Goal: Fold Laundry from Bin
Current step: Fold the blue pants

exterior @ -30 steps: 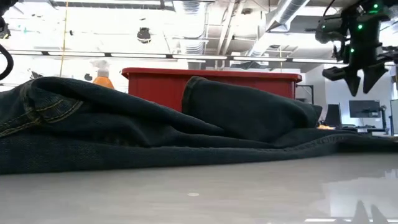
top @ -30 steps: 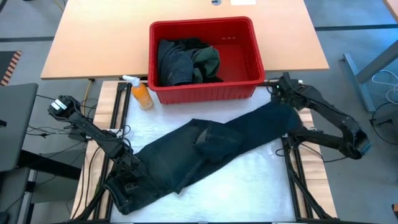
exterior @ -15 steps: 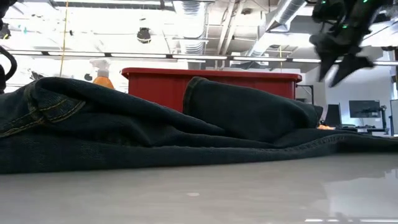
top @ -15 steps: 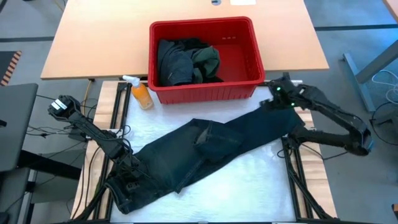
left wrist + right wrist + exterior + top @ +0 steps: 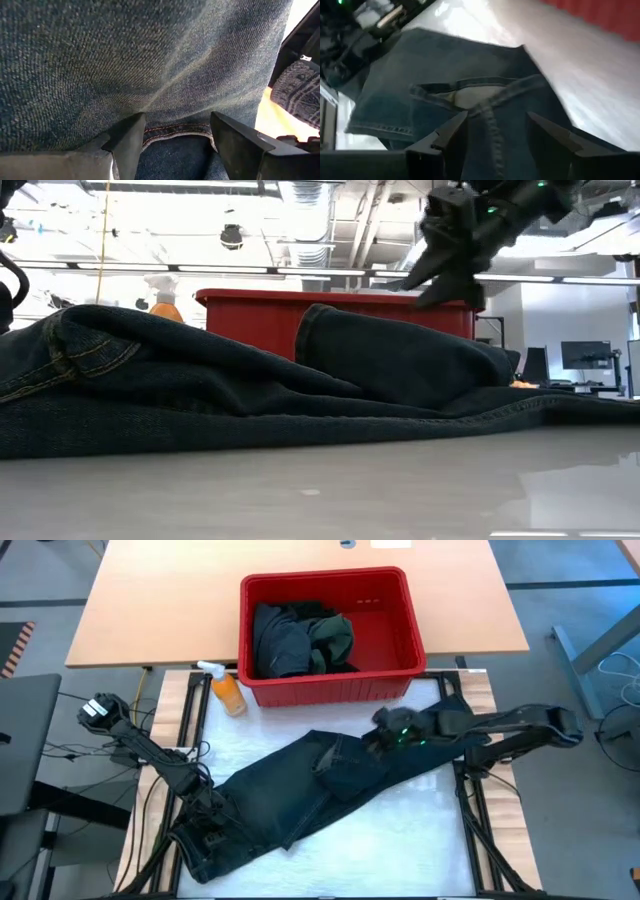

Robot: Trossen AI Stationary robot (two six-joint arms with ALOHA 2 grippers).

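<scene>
A pair of dark denim trousers (image 5: 330, 775) lies spread slantwise on the white pad, from the near left to the far right, with a fold raised at its middle (image 5: 400, 350). More dark laundry (image 5: 300, 640) sits in the red bin (image 5: 325, 580) at the far side. My left gripper (image 5: 177, 135) is open at the trousers' near-left end (image 5: 205, 832), and a stitched seam (image 5: 175, 131) runs between its fingers. My right gripper (image 5: 380, 732) hovers open over the trousers' middle (image 5: 495, 130), slanting down, clear of the cloth in the low view (image 5: 435, 285). My left gripper stands with one finger (image 5: 127, 140) on either side of the trousers' stitched seam, with denim filling the view just ahead. I cannot tell whether the fingers touch the cloth.
An orange spray bottle (image 5: 228, 690) stands on the pad's far left, beside the bin's near-left corner. The bin rests on a wooden tabletop (image 5: 150, 610) beyond the pad. Bare white pad (image 5: 400, 830) shows near the front right.
My right gripper has swung from the pad's far-right corner toward the table's left, to above the trousers' middle. It has also turned from pointing down to slanting toward the left. The trousers and my left gripper have kept still.
</scene>
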